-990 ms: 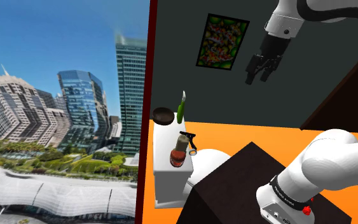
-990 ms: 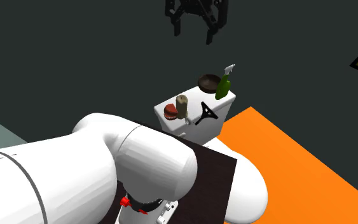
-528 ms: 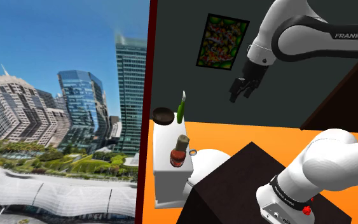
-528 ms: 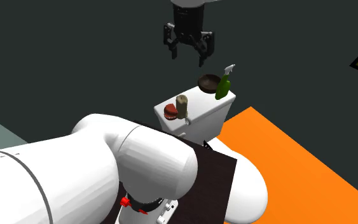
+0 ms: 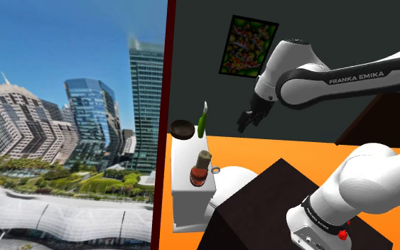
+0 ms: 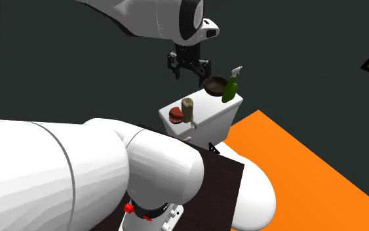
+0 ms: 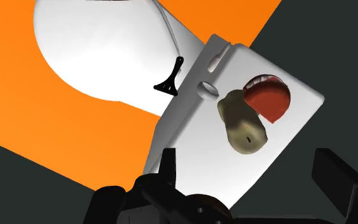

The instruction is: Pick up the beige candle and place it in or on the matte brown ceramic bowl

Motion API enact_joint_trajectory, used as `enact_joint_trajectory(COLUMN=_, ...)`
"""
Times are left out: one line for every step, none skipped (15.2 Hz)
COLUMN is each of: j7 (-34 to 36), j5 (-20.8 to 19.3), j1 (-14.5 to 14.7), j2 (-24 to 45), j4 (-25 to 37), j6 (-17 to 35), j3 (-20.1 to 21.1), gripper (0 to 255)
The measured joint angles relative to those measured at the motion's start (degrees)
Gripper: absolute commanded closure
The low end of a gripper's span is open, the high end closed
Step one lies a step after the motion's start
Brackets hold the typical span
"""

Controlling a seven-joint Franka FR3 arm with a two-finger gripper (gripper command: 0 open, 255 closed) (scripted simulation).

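The beige candle (image 5: 203, 158) (image 6: 187, 109) stands upright on a white toilet tank (image 5: 185, 192) (image 6: 206, 117). At the tank's far end sits the dark brown bowl (image 5: 182, 128) (image 6: 215, 84). My gripper (image 5: 249, 121) (image 6: 189, 68) hangs open in the air above the tank, with nothing between its fingers. In the second exterior view it is above and slightly behind the candle, beside the bowl. Looking down from the wrist, the candle (image 7: 244, 124) lies ahead of the gripper (image 7: 250, 191) on the tank top (image 7: 196, 127).
A red object (image 5: 199, 175) (image 6: 175, 115) (image 7: 268, 97) touches the candle's side. A green spray bottle (image 5: 202, 122) (image 6: 230, 86) stands by the bowl. A small black object (image 7: 168, 81) lies below the tank top, beside the toilet. The dark stand (image 5: 283, 206) is close by.
The arm has swung down and toward the tank, bringing the gripper lower. The small black object that stood on the tank top a second ago has dropped off it.
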Motion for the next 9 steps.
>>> enact_joint_trajectory(j7=0.1, j5=-0.1, j1=0.1, j2=1.7, j4=-0.7, j6=2.8, j3=0.3, gripper=0)
enact_joint_trajectory(j7=0.1, j5=-0.3, j1=0.0, j2=3.2, j4=-1.8, j6=5.9, j3=0.5, gripper=0)
enact_joint_trajectory(j7=0.4, j5=-0.5, j1=0.1, j2=5.4, j4=-2.3, j6=9.0, j3=1.0, gripper=0)
enact_joint_trajectory(j7=1.0, j5=-0.7, j1=0.2, j2=7.3, j4=-2.9, j6=12.0, j3=1.6, gripper=0)
enact_joint_trajectory(j7=1.2, j5=-1.2, j1=-0.1, j2=10.2, j4=-2.7, j6=15.1, j3=2.0, gripper=0)
enact_joint_trajectory(j7=1.8, j5=-1.7, j1=-0.2, j2=12.3, j4=-3.0, j6=18.1, j3=2.6, gripper=0)
enact_joint_trajectory(j7=2.8, j5=-2.3, j1=-0.4, j2=14.9, j4=-3.0, j6=21.0, j3=3.6, gripper=0)
enact_joint_trajectory(j7=3.4, j5=-3.3, j1=-0.9, j2=17.4, j4=-3.6, j6=24.5, j3=4.1, gripper=0)
enact_joint_trajectory(j7=4.2, j5=-5.0, j1=-2.1, j2=21.1, j4=-3.1, j6=28.1, j3=4.7, gripper=0)
